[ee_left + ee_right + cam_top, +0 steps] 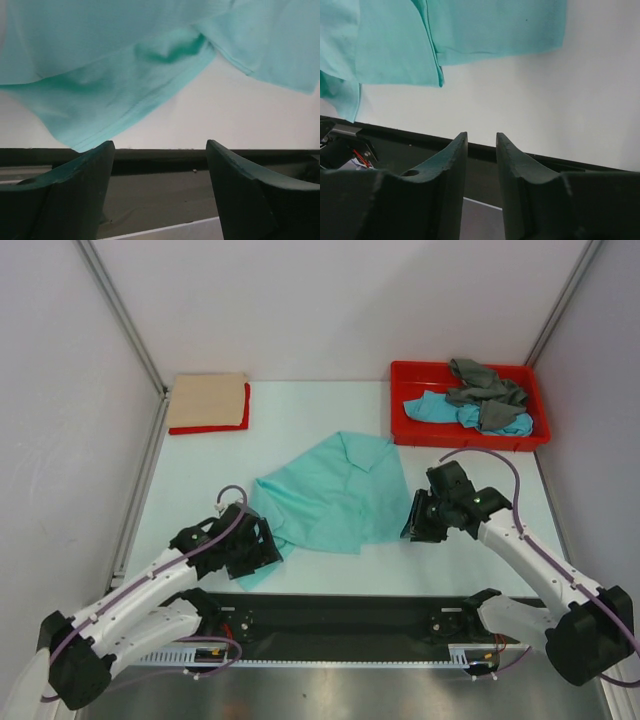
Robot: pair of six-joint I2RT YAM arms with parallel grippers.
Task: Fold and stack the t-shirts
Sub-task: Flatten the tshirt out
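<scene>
A mint-green t-shirt lies rumpled and partly doubled over in the middle of the table. My left gripper is at its near left corner. In the left wrist view the left gripper is wide open and empty, and the shirt's hem hangs just beyond the left fingertip. My right gripper hovers by the shirt's right edge. Its jaws stand a narrow gap apart with nothing between them, and the mint-green cloth lies ahead of them. A beige t-shirt lies folded on a folded red one at the back left.
A red plastic tray at the back right holds a crumpled grey shirt and a turquoise-blue shirt. A black rail runs along the table's near edge between the arm bases. White walls with metal posts enclose the table.
</scene>
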